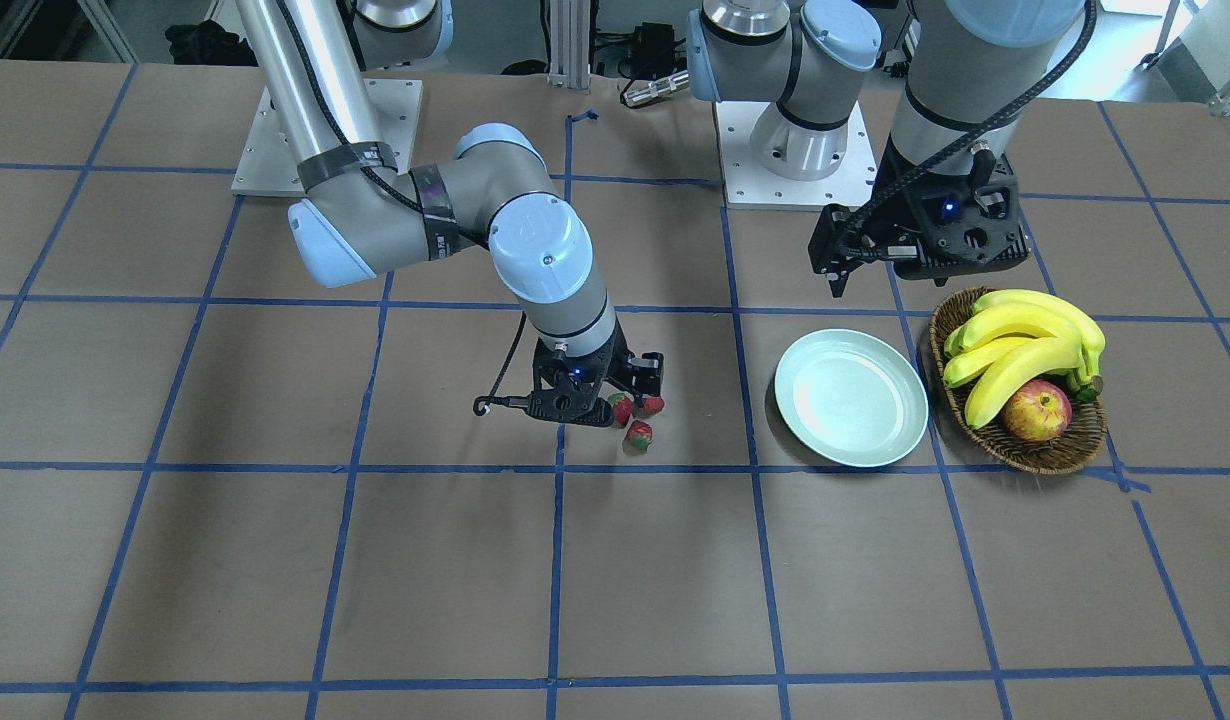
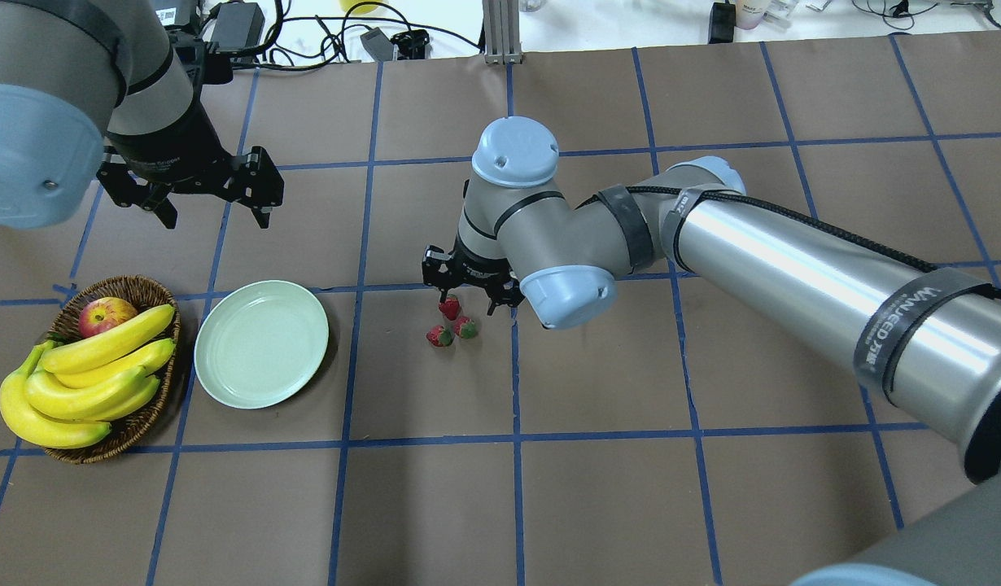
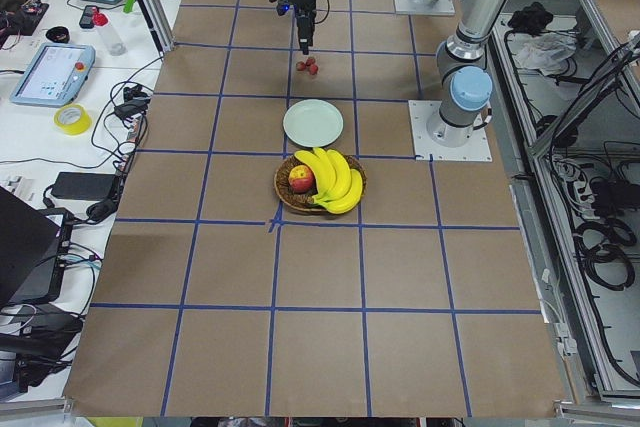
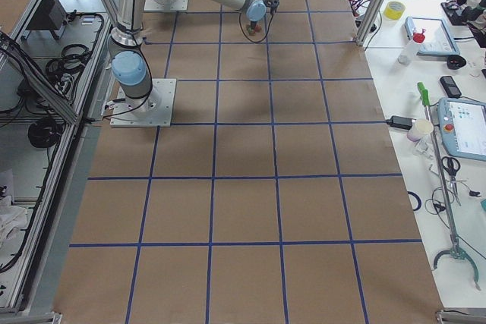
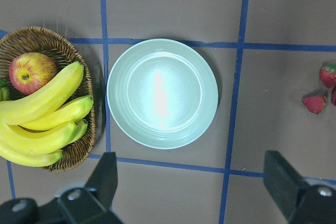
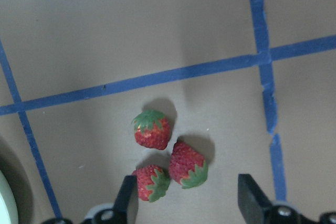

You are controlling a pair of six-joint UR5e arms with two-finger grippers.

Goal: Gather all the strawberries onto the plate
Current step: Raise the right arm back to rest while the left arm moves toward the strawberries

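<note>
Right gripper [image 6: 186, 203] is low over the fruit with its jaws spread wide and nothing between the fingers yet. Just ahead of it sit the strawberries [image 6: 188, 165], all three in a tight clump on the brown table [image 6: 79, 35], inside a corner of the blue tape grid. Two of them fall within the span of the fingers and the third lies just beyond. How close the fingertips are to the tabletop is hard to call from the wrist view.

This looks like the first pick being lined up. No berry is in the plate [image 5: 163, 93], which lies on the table well off to the side, with the basket [image 5: 47, 40] of bananas [image 5: 42, 103] and an apple [image 5: 31, 72] touching its far edge.

Left gripper [image 5: 193, 182] hangs above the plate, jaws apart and holding nothing.

The next move probably needs a small shift so that only one berry lies between the fingers. Then comes the close, a lift, and a carry across to the plate. Closing on two berries at once could squeeze one out.
</note>
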